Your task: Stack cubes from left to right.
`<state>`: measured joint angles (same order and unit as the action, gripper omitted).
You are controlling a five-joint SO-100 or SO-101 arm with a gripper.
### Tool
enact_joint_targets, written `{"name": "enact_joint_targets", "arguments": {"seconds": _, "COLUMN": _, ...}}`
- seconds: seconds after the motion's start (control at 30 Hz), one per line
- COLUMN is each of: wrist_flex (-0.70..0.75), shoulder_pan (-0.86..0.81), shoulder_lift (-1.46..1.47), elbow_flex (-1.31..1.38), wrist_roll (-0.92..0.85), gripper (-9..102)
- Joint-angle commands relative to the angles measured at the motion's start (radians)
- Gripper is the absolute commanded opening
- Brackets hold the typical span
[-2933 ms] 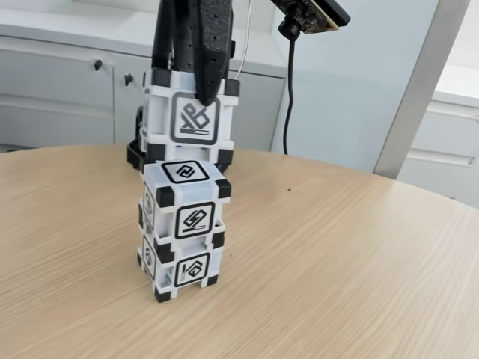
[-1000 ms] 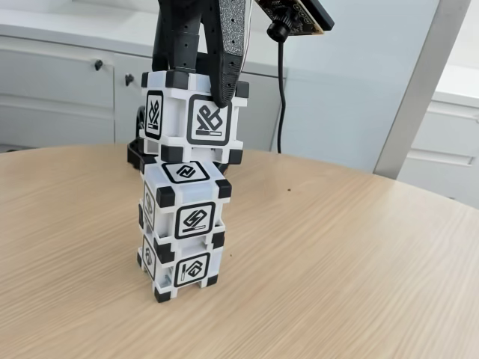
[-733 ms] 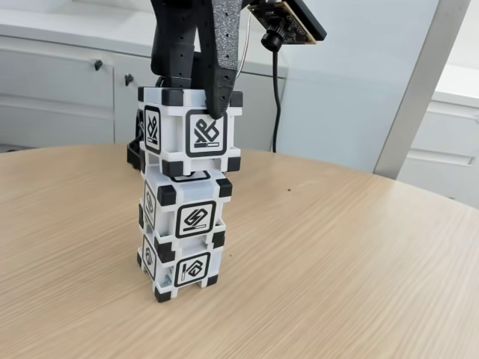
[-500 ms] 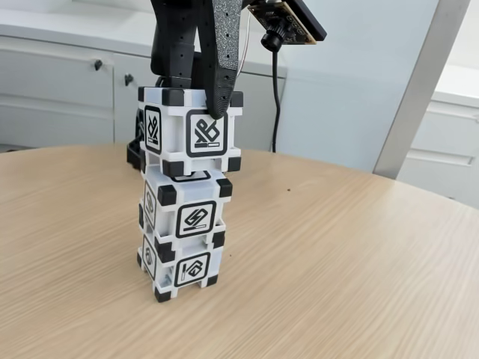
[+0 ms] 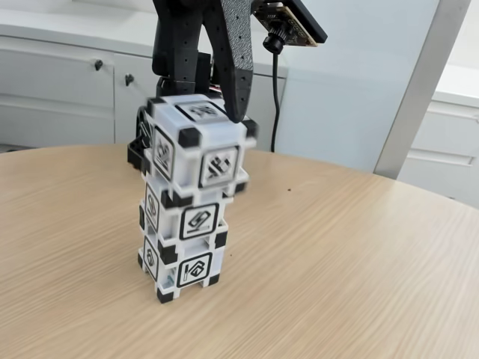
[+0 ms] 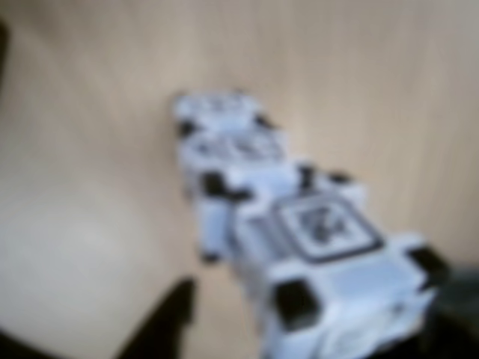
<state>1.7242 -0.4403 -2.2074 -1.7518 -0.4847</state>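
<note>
Three white cubes with black corners stand as one column on the wooden table (image 5: 352,254). The bottom cube (image 5: 191,269) and middle cube (image 5: 196,221) sit square on each other. The top cube (image 5: 196,146) rests on them twisted and tipped forward, overhanging to the right in the fixed view. My black gripper (image 5: 206,105) hangs over it, open, its right finger (image 5: 236,82) at the cube's rear right corner. In the blurred wrist view the top cube (image 6: 322,247) sits between my spread fingers, with a gap to the left finger (image 6: 172,321).
White cabinets (image 5: 67,90) run along the back behind the table. A black cable (image 5: 275,112) drops from the wrist camera (image 5: 296,22). A grey post (image 5: 415,82) leans at the right. Bare tabletop lies right and in front of the column.
The gripper lowered the top cube onto the column and its fingers spread. The cube has turned and tipped forward, now askew on the middle cube.
</note>
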Motion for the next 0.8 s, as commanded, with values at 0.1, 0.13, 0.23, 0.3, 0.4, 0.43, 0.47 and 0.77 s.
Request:
{"name": "enact_joint_targets", "arguments": {"seconds": 0.1, "wrist_flex": 0.006, "shoulder_pan": -0.008, "shoulder_lift": -0.008, "elbow_flex": 0.005, "wrist_roll": 0.018, "gripper": 36}}
{"name": "enact_joint_targets", "arguments": {"seconds": 0.13, "wrist_flex": 0.006, "shoulder_pan": -0.008, "shoulder_lift": -0.008, "elbow_flex": 0.005, "wrist_roll": 0.017, "gripper": 36}}
{"name": "enact_joint_targets", "arguments": {"seconds": 0.23, "wrist_flex": 0.006, "shoulder_pan": -0.008, "shoulder_lift": -0.008, "elbow_flex": 0.006, "wrist_roll": 0.018, "gripper": 36}}
{"name": "enact_joint_targets", "arguments": {"seconds": 0.3, "wrist_flex": 0.006, "shoulder_pan": 0.003, "shoulder_lift": -0.008, "elbow_flex": 0.014, "wrist_roll": 0.018, "gripper": 37}}
{"name": "enact_joint_targets", "arguments": {"seconds": 0.4, "wrist_flex": 0.006, "shoulder_pan": 0.008, "shoulder_lift": -0.008, "elbow_flex": 0.058, "wrist_roll": 0.034, "gripper": 37}}
{"name": "enact_joint_targets", "arguments": {"seconds": 0.43, "wrist_flex": 0.006, "shoulder_pan": 0.008, "shoulder_lift": -0.008, "elbow_flex": 0.080, "wrist_roll": 0.043, "gripper": 37}}
{"name": "enact_joint_targets", "arguments": {"seconds": 0.47, "wrist_flex": 0.006, "shoulder_pan": 0.008, "shoulder_lift": -0.008, "elbow_flex": 0.104, "wrist_roll": 0.049, "gripper": 37}}
{"name": "enact_joint_targets", "arguments": {"seconds": 0.77, "wrist_flex": 0.006, "shoulder_pan": 0.012, "shoulder_lift": -0.107, "elbow_flex": 0.284, "wrist_roll": 0.153, "gripper": 19}}
